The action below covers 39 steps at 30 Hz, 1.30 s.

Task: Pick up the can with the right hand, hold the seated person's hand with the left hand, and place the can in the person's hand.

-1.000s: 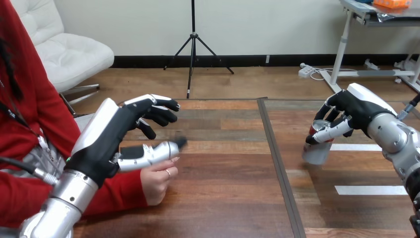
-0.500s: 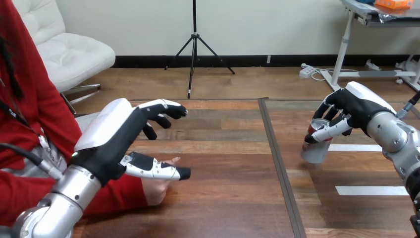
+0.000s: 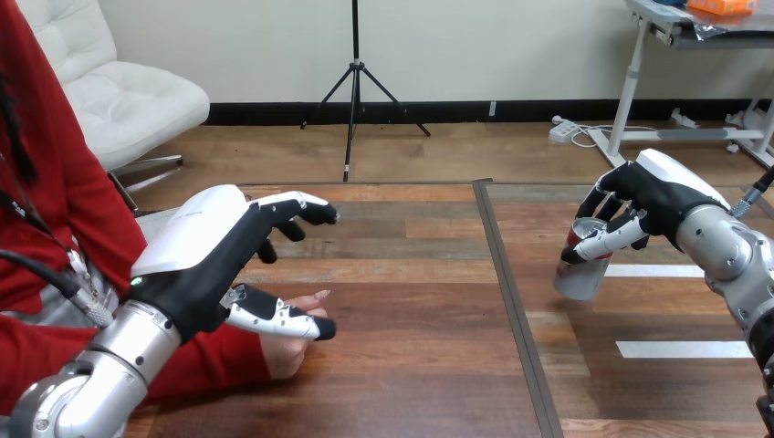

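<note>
Right hand [image 3: 653,199] grips a silver, red-topped can [image 3: 577,278]; left hand [image 3: 205,254] hovers spread over the person's hand [image 3: 283,345].

Table [image 3: 411,383]: wooden, one dark seam [image 3: 511,301].
Tape strips [image 3: 680,349]: white, two, flat, beside right hand [image 3: 653,205].
Person's hand [image 3: 285,345]: resting beneath left hand [image 3: 210,260].

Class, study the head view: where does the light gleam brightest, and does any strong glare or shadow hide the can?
Head view: light gleams brightest on the white backs of the left hand and right hand; the table shows a soft sheen, no strong glare; the can in the right hand is evenly lit, partly hidden by fingers, not shadow.
</note>
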Each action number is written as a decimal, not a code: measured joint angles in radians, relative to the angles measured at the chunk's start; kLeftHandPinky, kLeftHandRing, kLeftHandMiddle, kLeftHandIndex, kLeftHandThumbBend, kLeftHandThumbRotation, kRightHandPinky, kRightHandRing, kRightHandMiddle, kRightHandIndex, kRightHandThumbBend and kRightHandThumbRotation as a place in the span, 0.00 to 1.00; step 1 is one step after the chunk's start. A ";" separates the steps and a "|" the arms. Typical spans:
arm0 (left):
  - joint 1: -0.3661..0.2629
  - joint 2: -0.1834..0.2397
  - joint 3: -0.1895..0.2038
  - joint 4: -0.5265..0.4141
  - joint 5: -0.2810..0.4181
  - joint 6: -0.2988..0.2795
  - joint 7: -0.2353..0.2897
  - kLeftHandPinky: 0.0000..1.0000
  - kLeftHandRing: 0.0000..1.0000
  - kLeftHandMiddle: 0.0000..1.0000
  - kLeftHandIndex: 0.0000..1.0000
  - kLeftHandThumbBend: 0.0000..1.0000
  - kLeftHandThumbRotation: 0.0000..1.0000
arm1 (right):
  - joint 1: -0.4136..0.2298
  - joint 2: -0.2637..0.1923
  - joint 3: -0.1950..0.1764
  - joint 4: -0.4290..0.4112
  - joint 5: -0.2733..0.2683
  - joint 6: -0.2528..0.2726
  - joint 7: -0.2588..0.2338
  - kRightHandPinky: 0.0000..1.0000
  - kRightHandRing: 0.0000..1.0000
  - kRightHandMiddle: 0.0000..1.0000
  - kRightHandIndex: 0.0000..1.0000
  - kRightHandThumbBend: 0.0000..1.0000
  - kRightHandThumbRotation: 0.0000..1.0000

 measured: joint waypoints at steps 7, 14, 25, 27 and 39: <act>0.000 0.020 0.000 -0.008 0.032 0.024 -0.012 0.56 0.71 0.77 0.74 1.00 0.13 | 0.000 -0.001 0.000 0.000 0.000 -0.001 0.000 0.33 0.36 0.42 0.49 0.66 0.00; 0.000 0.036 0.000 -0.009 0.076 0.044 -0.014 0.57 0.71 0.76 0.74 1.00 0.09 | 0.000 -0.002 0.000 0.000 0.000 -0.003 0.000 0.35 0.37 0.43 0.49 0.65 0.00; -0.001 0.056 -0.006 -0.009 0.149 0.093 -0.014 0.58 0.70 0.75 0.73 1.00 0.08 | 0.000 -0.002 0.000 0.000 0.000 -0.003 0.000 0.35 0.38 0.43 0.48 0.66 0.00; -0.002 0.059 -0.010 -0.008 0.165 0.100 -0.014 0.59 0.70 0.74 0.73 1.00 0.08 | 0.000 -0.003 0.000 0.000 0.000 -0.003 0.000 0.35 0.38 0.43 0.48 0.66 0.00; -0.013 0.069 -0.034 0.015 0.189 0.142 -0.014 0.60 0.71 0.75 0.74 1.00 0.08 | 0.000 -0.003 0.000 0.000 0.000 -0.004 0.000 0.35 0.38 0.43 0.49 0.65 0.00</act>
